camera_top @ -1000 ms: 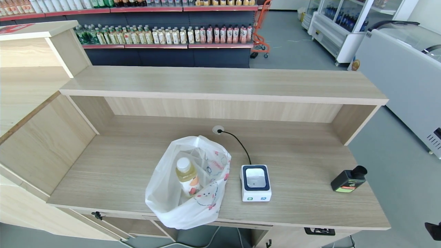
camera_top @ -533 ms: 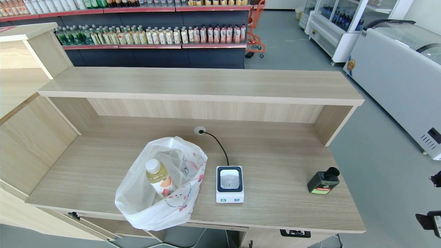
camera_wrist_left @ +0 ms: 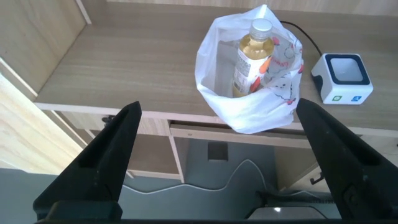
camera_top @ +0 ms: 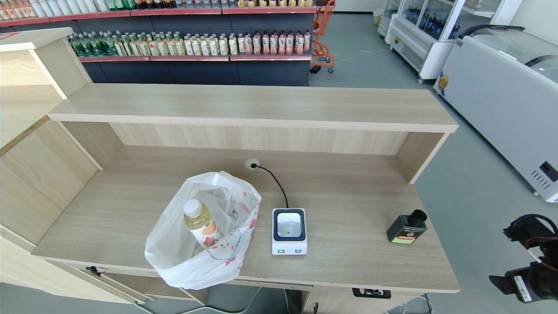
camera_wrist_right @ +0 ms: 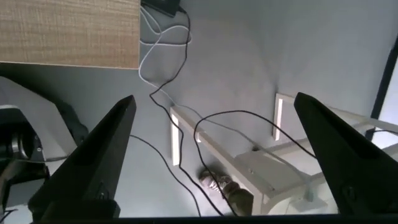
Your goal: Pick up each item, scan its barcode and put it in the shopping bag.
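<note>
A white shopping bag (camera_top: pixel 218 261) stands open at the counter's front left, with a yellow drink bottle (camera_top: pixel 198 220) upright inside it. The white barcode scanner (camera_top: pixel 289 231) sits just right of the bag. A small dark bottle (camera_top: pixel 406 227) stands upright near the counter's right end. My right arm (camera_top: pixel 529 274) hangs off the counter's right front corner, above the surface's height. My right gripper (camera_wrist_right: pixel 214 102) is open over the floor. My left gripper (camera_wrist_left: pixel 217 109) is open, held back in front of the counter, with the bag (camera_wrist_left: pixel 249 106) and scanner (camera_wrist_left: pixel 342 78) beyond it.
The wooden counter (camera_top: pixel 348 196) has a raised upper ledge (camera_top: pixel 253 104) at the back and a side wall on the left. The scanner's black cable (camera_top: pixel 272 179) runs to a hole at the back. Loose cables (camera_wrist_right: pixel 168 87) lie on the floor under my right gripper.
The head camera turned right in the first half second, shifting the whole picture left. My right arm has come down further into view at the lower right. The items on the counter have not moved.
</note>
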Robot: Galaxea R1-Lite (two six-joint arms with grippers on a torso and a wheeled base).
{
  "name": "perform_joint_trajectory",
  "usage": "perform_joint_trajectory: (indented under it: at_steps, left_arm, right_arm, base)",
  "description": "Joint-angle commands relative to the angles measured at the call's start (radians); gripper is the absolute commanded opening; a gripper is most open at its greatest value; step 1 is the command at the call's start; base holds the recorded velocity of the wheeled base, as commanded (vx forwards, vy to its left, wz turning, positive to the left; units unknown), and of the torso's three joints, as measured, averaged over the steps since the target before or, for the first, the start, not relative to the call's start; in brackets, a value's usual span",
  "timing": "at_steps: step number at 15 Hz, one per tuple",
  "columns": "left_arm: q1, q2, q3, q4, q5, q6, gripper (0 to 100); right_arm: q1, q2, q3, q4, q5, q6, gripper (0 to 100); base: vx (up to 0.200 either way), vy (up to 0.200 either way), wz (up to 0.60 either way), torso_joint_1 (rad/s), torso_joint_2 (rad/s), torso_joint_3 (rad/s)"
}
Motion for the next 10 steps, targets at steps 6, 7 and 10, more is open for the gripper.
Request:
perform_joint_trajectory:
  at_steps: [6,7,10]
  left_arm:
    - [0.000,0.000,0.000,-0.002,0.000,0.000,100]
    - [0.000,0.000,0.000,0.000,0.000,0.000,100]
    - [0.000,0.000,0.000,0.000,0.000,0.000,100]
  right_arm:
    - [0.011,0.288,-0.012,-0.429,0.009,-0.083,100]
    - [0.022,0.320,-0.015,-0.467,0.038,-0.083,100]
    - [0.051,0.342,-0.014,-0.467,0.098,-0.080,100]
  base:
    - [0.000,0.000,0.00,0.000,0.00,0.000]
    - [0.000,0.000,0.00,0.000,0.00,0.000]
    - [0.000,0.000,0.00,0.000,0.00,0.000]
